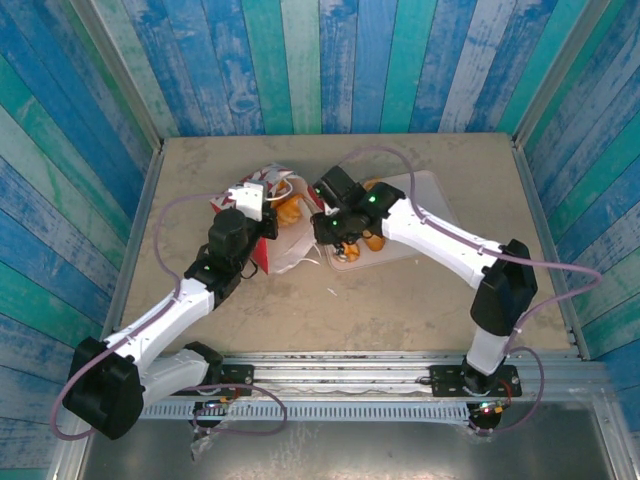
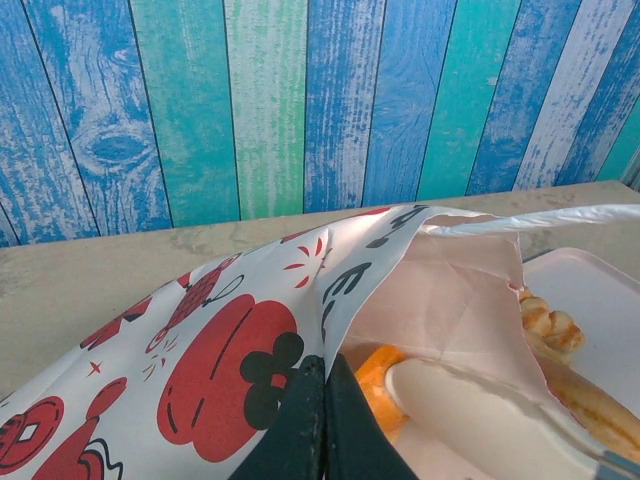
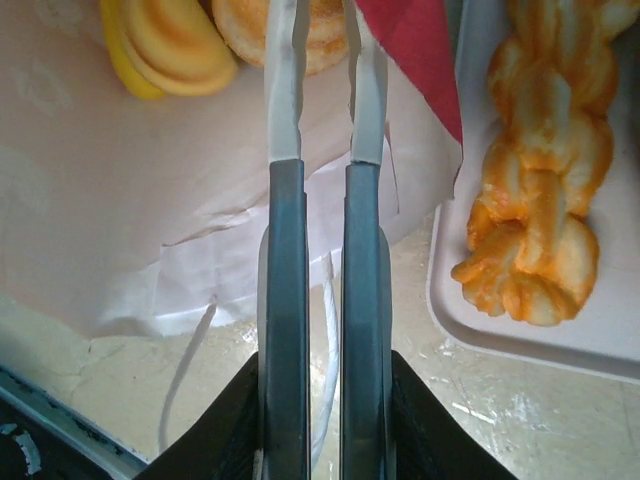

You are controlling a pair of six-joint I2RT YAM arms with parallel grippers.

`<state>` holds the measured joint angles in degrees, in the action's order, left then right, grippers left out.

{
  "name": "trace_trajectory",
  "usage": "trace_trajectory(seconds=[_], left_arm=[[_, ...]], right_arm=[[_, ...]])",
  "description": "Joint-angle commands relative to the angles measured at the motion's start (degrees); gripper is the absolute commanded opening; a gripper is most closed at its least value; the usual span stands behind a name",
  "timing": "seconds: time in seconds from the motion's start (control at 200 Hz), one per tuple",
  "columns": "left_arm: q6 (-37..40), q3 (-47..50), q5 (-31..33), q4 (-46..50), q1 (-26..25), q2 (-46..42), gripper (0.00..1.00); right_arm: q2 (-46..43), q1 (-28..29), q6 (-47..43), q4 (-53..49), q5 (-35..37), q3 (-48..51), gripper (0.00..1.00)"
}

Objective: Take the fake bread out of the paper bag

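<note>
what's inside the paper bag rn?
Two fake bread pieces show in the paper bag mouth, with the right hand at one. Anything deeper is covered by the bag's paper wall.

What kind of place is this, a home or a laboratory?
Probably a robot test booth, not a home: painted plank walls enclose a table, two robot arms are bolted to a metal rail, and the bread on the tray looks plastic.
</note>
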<state>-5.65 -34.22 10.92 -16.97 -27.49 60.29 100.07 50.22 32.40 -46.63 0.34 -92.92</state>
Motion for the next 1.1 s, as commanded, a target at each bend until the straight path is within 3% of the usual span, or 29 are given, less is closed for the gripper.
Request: trace_trajectory(seconds=[0.0, 0.371, 0.801, 1.097], left_arm=[[-0.8, -0.8, 1.3, -0.7, -0.1, 0.5, 0.0], [-1.5, -2.3, 1.8, 0.2, 0.0, 2.2, 0.0], [-1.9, -5.5, 4.6, 1.9, 0.0, 5.1, 0.0], [-1.8, -6.1, 5.0, 2.5, 0.0, 6.1, 0.0]], right_arm=[[-3.6, 1.4, -1.8, -1.8, 4.4, -0.2, 0.12], [-7.7, 3.7, -4.3, -7.4, 7.3, -0.9, 0.04], [-14.1, 4.5, -5.4, -14.5, 8.7, 0.2, 0.03], [-20.7, 4.5, -3.8, -20.5, 13.9, 0.9, 0.03]])
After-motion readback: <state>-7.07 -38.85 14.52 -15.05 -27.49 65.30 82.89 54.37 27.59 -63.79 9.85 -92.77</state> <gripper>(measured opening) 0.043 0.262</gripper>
